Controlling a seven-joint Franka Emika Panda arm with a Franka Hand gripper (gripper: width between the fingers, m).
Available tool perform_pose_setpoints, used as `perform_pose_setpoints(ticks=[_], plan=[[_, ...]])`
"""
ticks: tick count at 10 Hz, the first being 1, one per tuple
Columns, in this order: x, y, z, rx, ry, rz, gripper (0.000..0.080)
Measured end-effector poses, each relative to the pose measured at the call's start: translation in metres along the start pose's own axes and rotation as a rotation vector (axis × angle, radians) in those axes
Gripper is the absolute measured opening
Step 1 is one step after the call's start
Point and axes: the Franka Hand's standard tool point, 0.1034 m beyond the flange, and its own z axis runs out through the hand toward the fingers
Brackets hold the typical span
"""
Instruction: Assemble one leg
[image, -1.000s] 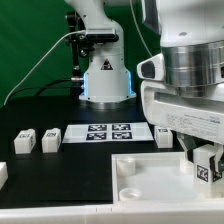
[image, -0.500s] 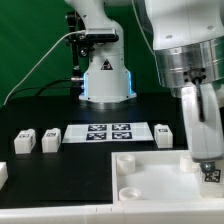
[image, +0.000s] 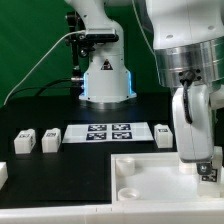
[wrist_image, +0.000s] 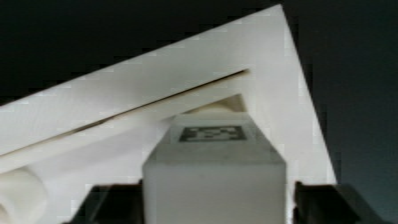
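Note:
My gripper (image: 199, 166) is shut on a leg (image: 207, 170), a small white block with a black-and-white tag. It holds the leg upright at the near right corner of the large white tray-like piece (image: 150, 178). In the wrist view the leg (wrist_image: 214, 165) fills the gap between the dark jaws of my gripper (wrist_image: 214, 208), its tag facing the camera, with a corner of the tray-like piece (wrist_image: 160, 85) beyond it. I cannot tell whether the leg touches the piece.
Two loose legs (image: 25, 140) (image: 50, 140) lie at the exterior view's left, a third (image: 165, 134) lies to the right of the marker board (image: 100, 132), and another white block (image: 3, 172) is at the left edge. The robot base (image: 105, 75) stands behind.
The gripper has turned to point straight down.

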Motion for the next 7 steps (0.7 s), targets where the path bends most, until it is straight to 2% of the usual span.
perform_pose_setpoints(ticks=[1,2,3,5,7], plan=[[0.0,0.0,0.0,0.0,0.0,-0.001,0.0527],[0.0,0.0,0.0,-0.001,0.0,-0.004,0.0611],[-0.002,0.001,0.0,0.003,-0.001,-0.007,0.0611],[-0.016,0.012,-0.015,0.033,-0.019,-0.026,0.0647],[-0.022,0.016,-0.019,0.032,-0.024,-0.038,0.0649]])
